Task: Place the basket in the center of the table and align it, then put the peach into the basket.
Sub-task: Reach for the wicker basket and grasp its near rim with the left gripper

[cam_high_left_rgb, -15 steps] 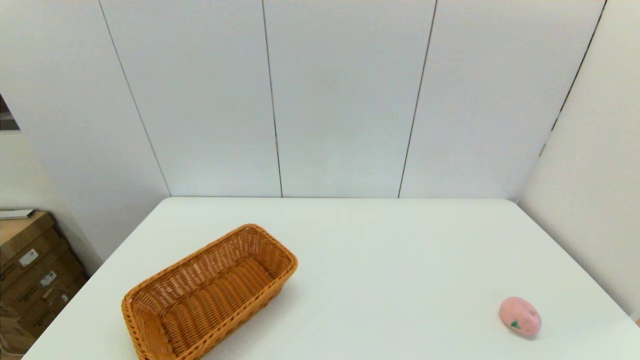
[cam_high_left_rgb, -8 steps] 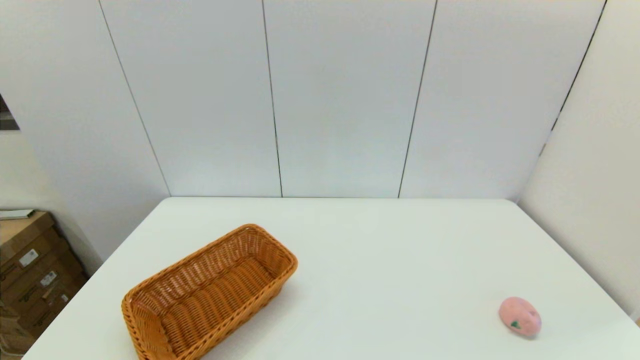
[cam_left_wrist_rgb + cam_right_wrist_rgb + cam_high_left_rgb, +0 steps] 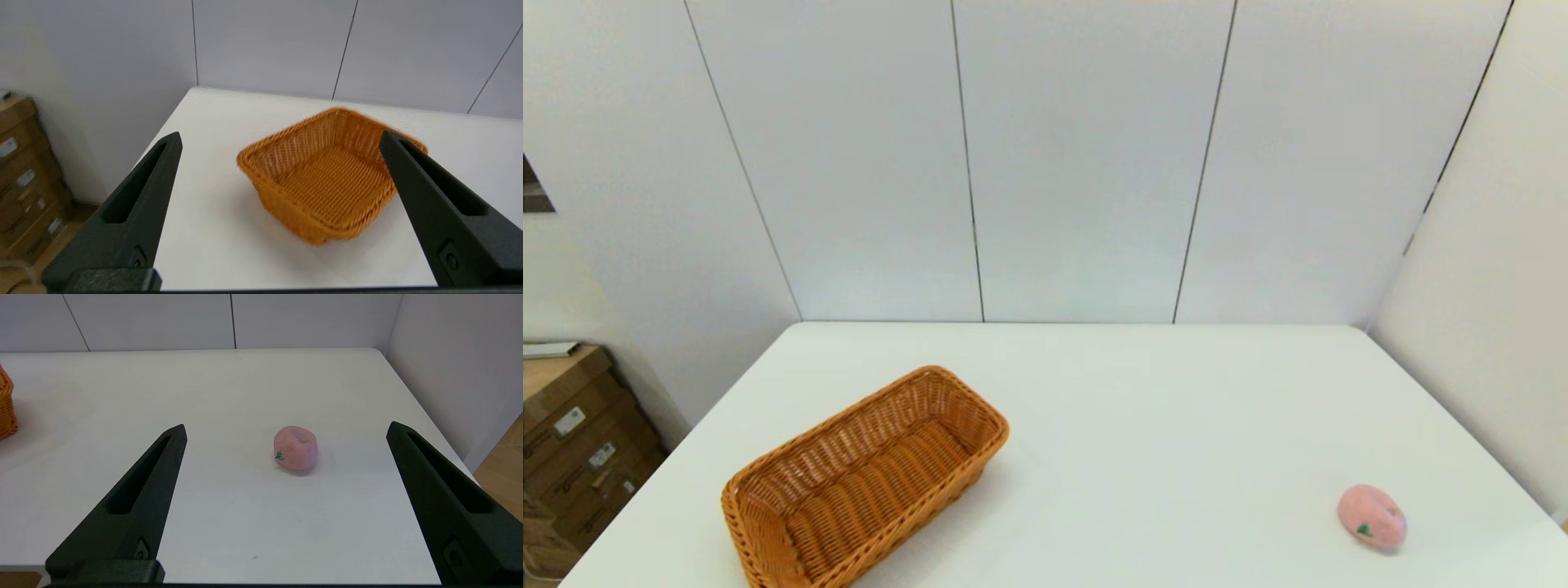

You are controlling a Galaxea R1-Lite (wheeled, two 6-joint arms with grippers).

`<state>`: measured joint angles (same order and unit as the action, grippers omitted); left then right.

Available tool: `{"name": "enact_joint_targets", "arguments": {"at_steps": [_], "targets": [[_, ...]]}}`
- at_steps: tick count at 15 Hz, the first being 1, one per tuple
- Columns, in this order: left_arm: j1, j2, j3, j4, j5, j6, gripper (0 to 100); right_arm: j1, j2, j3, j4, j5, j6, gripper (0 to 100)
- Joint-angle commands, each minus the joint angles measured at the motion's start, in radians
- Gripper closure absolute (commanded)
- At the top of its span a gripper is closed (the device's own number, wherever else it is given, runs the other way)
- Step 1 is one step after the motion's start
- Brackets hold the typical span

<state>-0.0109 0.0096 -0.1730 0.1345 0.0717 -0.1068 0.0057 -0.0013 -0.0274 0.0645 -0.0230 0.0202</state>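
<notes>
Nothing on the table has shifted over the last second: basket sits skewed, front-left; peach front-right, well apart. Your left gripper and right gripper hang wide open, empty (task unstarted, basket first).

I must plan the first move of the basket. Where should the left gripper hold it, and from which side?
My judgement: grip the braided rim of the basket on its near short wall, coming from above. It has no handle, its flared sides are too wide apart, and it lies empty and askew on the table. The left gripper faces it, fingers open.
</notes>
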Motion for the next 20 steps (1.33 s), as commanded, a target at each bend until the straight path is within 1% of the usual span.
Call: {"name": "enact_joint_targets", "arguments": {"at_steps": [1,2,3,4,6,10,15,18,20], "targets": [[0.0,0.073,-0.072,0.145,0.091,0.012,0,0.0,0.0,0.0,0.0,0.0,0.0,0],[-0.001,0.181,-0.103,0.12,0.088,-0.001,0,0.0,0.0,0.0,0.0,0.0,0.001,0],[0.0,0.294,-0.141,0.097,0.089,-0.056,0,0.0,0.0,0.0,0.0,0.0,0.001,0],[0.0,0.409,-0.183,0.08,0.088,-0.143,0,0.0,0.0,0.0,0.0,0.0,0.001,0],[0.0,0.569,-0.255,0.08,0.086,-0.266,0,0.0,0.0,0.0,0.0,0.0,0.001,0],[-0.001,0.684,-0.26,0.089,0.054,-0.292,0,0.0,0.0,0.0,0.0,0.0,0.001,0],[-0.011,0.941,-0.272,0.114,0.051,-0.55,0,0.0,0.0,0.0,0.0,0.0,0.001,0],[-0.087,1.092,-0.272,0.119,0.0,-0.706,0,0.0,0.0,0.0,0.0,0.0,0.001,0],[-0.189,1.192,-0.289,0.119,-0.007,-0.8,0,0.0,0.0,0.0,0.0,0.0,0.001,0]]}}
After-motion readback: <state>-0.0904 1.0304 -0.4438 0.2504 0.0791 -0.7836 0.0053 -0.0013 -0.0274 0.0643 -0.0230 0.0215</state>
